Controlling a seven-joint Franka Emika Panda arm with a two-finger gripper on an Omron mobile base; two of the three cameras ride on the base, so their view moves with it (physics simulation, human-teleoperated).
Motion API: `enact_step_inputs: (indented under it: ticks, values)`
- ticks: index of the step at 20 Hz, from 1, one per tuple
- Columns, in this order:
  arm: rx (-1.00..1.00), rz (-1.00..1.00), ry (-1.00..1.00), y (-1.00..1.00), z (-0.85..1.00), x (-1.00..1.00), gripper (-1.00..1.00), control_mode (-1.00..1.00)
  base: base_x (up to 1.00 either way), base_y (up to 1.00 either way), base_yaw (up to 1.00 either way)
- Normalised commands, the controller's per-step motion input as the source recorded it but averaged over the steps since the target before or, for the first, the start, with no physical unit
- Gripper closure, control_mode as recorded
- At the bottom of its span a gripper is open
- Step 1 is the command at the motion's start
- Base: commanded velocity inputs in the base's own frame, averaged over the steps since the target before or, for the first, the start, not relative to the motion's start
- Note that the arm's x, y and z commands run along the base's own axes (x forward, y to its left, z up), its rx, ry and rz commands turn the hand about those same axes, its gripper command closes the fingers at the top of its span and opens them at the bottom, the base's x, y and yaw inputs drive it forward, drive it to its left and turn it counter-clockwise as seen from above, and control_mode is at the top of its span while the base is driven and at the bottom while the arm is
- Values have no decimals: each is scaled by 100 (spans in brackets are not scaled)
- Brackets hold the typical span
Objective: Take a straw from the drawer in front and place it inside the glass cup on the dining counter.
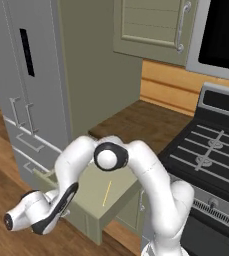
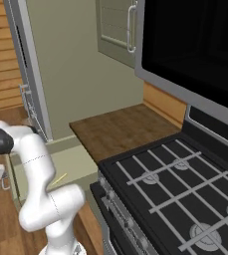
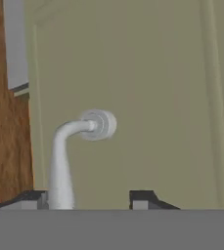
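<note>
**A:** Nearest first — what is the tool point(image 3: 89, 199) doing?

**B:** Its two dark tips stand apart, one on each side of the thin silver bar handle point(image 3: 62, 161), gripping nothing. I'd judge the handle's job is finished, since the wide, shallow sage-green wooden drawer point(image 1: 88, 197) stands pulled out.

**A:** And the straw?

**B:** The very thin pale-yellow straw point(image 1: 107, 193) lies flat on the drawer floor, apart from the walls — bare, so there's room to come down on it from above. The hand sits low at the drawer front, so it must lift and swing over.

**A:** Farther back?

**B:** A dark-brown wood-grain worktop point(image 1: 141, 122) beside a black gas stove point(image 1: 211, 150).
</note>
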Motion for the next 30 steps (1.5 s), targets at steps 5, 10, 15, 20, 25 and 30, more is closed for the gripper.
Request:
enact_step_inputs:
  ticks: [5, 10, 15, 20, 25, 30]
  values:
    - [55, 0, 65, 17, 91, 0, -100, -100, 0, 0, 0]
    - [48, 0, 50, 6, 77, -18, -100, -100, 0, 0, 0]
    - [20, -1, 2, -47, 76, -37, -100, -100, 0, 0, 0]
    - [12, -5, 5, -78, 13, 18, -100, -100, 0, 0, 0]
    - [10, 0, 10, -68, 0, 61, -100, -100, 0, 0, 0]
    - [9, 1, 4, -24, -6, 75, -100, -100, 0, 0, 0]
